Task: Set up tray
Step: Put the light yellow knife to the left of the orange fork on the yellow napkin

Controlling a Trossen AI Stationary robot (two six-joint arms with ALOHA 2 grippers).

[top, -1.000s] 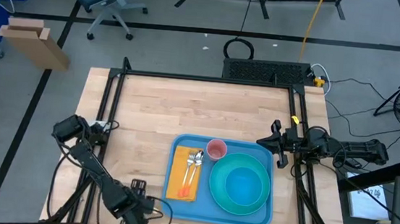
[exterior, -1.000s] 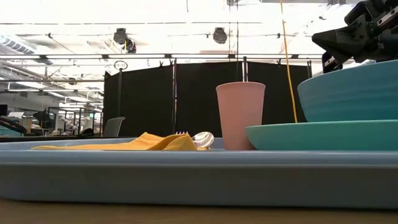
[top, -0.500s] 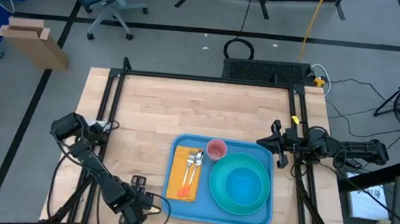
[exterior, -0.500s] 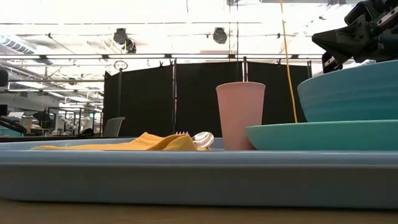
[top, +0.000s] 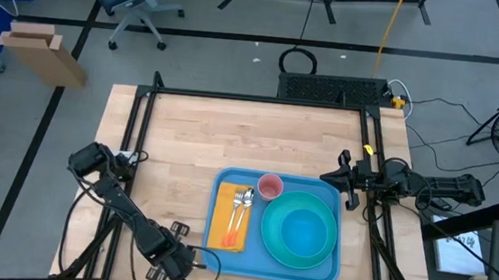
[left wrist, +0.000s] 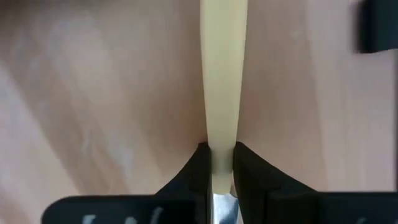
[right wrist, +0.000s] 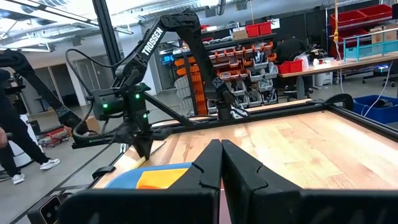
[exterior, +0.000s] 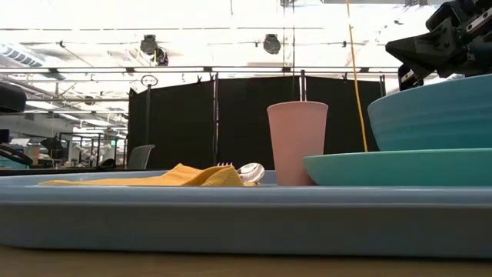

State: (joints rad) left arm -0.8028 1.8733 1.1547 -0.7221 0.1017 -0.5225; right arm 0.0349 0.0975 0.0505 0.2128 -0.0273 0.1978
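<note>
The blue tray [top: 224, 184] lies on the near right part of the wooden table. It carries an orange napkin [top: 222, 212] with a fork and a spoon [top: 242, 200], a pink cup [top: 270, 186], and a teal bowl [top: 297, 233] on a teal plate. My left gripper [top: 180, 263] is low at the table's near edge, just left of the tray. It is shut on a long pale yellow utensil handle [left wrist: 222, 74]. My right gripper [top: 341, 178] waits shut beside the tray's far right corner. My left gripper [left wrist: 216, 149] pinches the pale yellow handle [left wrist: 221, 134] between its two fingers, where the handle meets a bit of bare metal [left wrist: 219, 205]. The handle runs straight on from the fingers, close over the wood. Whether it is lifted clear, I cannot tell.
Black frame rails [top: 138, 121] run along the table's left, far and right sides. The far half of the wooden table top [top: 250, 135] is bare wood. A person stands beyond the table's left side [right wrist: 12, 124].
My left arm has shifted a little toward the tray along the table's near edge. Everything on the tray and my right arm have kept still.
</note>
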